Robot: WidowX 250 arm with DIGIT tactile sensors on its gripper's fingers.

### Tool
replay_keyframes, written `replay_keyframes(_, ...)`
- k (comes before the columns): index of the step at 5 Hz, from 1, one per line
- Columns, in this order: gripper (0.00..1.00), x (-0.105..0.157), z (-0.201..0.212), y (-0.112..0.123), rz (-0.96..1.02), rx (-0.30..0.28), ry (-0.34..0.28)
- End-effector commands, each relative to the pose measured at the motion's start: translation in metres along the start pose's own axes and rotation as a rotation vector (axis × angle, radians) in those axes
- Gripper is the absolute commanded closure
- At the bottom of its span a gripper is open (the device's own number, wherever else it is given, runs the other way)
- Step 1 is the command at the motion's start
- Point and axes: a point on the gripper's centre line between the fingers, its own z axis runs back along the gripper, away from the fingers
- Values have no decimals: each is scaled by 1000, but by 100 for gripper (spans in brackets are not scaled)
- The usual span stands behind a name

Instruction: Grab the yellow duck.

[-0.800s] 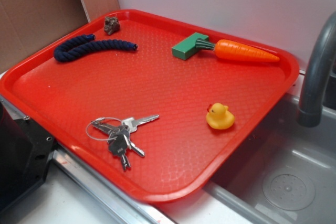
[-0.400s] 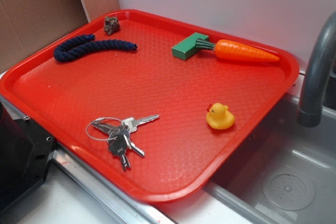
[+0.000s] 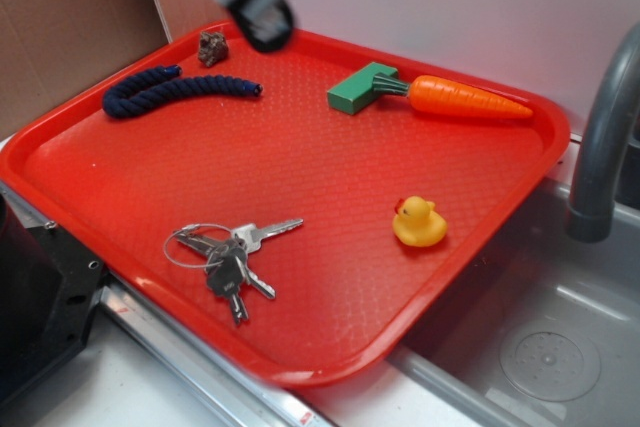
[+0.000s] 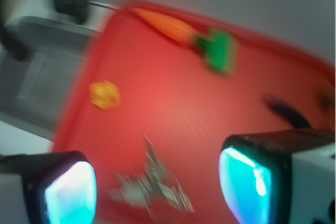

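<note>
Red tray (image 3: 120,182) carried keys (image 3: 228,257) at front, blue rope (image 3: 170,92) and small rock (image 3: 212,48) at back left, carrot (image 3: 465,98) with green block (image 3: 360,88) at back. Faucet (image 3: 600,147) over sink (image 3: 545,347) at right. Duck (image 3: 418,222) (image 4: 104,94) sat near tray's right edge, unobstructed, well apart from end effector (image 3: 255,2) (image 4: 157,179), blurred over back-left rim, fingers (image 4: 71,192) apart, empty.
</note>
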Motion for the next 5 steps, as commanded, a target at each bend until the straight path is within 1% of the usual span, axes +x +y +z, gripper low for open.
replay_keyframes(1, 0, 6, 8, -9, -9, -8, -42)
replay_keyframes(3, 0, 6, 8, -9, -9, -8, -42)
replay_keyframes(4, 0, 18, -34, -20, -222, -57, 80)
replay_keyframes(5, 0, 17, -66, -26, -384, -86, 171)
